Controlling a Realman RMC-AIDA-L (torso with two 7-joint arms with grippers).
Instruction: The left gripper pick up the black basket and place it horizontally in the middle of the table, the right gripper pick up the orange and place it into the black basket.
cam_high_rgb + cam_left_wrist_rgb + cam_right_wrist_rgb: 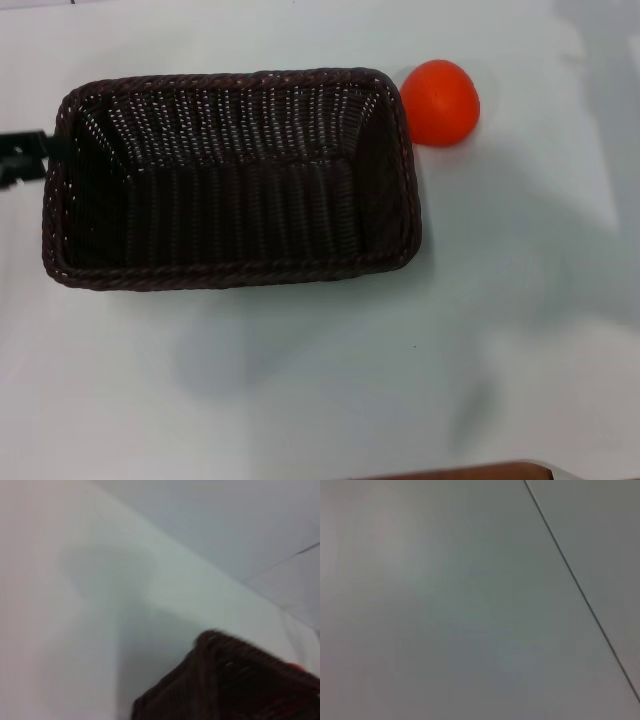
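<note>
Fingers of the left gripper (25, 158) show only as a thin black bar at the left edge of the head view, touching the left end of the black basket (230, 180); whether they are spread or pinching the rim cannot be told. The basket stands upright on the table (320, 380), long side running left to right, nothing inside it; the left wrist view shows 1 corner of its woven wall (230, 680). The orange (440, 102) lies on the table just beside the basket's far right corner, outside it. The right gripper is out of sight; its wrist view shows only bare wall (445, 605) crossed by a thin dark line (580, 592).
</note>
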